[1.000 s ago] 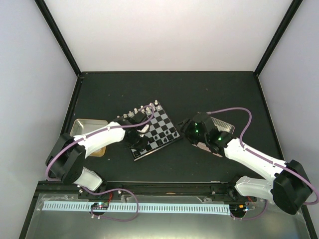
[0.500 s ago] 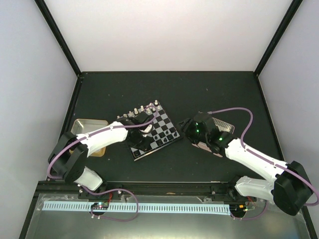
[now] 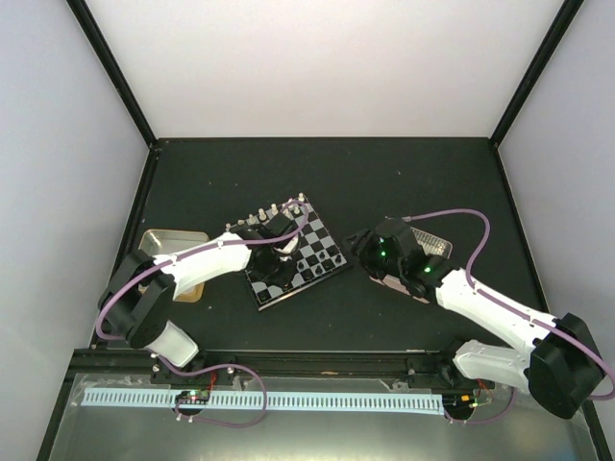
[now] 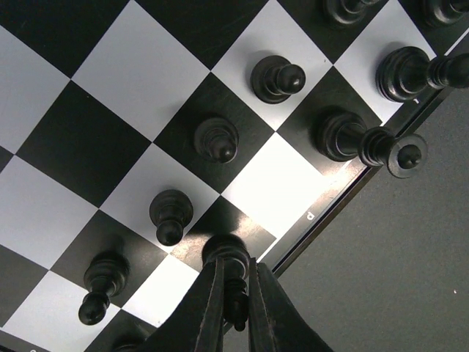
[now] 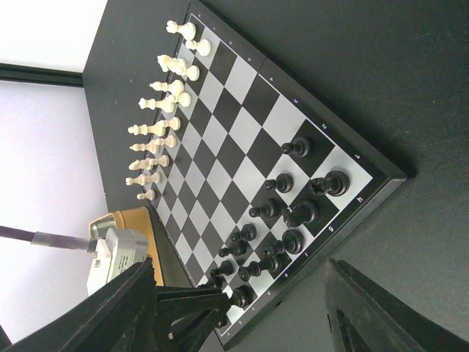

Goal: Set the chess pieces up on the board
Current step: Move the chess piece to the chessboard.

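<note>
One black piece [image 4: 227,253] pinched in left hand [image 4: 233,312] amid close pawns [image 4: 170,214]; right hand [image 5: 240,270] agape.

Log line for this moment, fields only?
left gripper: shut on black piece at board edge | right gripper: open, empty, beside board

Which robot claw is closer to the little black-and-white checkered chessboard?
Left. The left claw is right over the small black-and-silvery checkered chessboard's edge, pinching a glossy black chess piece. The right claw hangs open beside the board, over the dark table.
</note>
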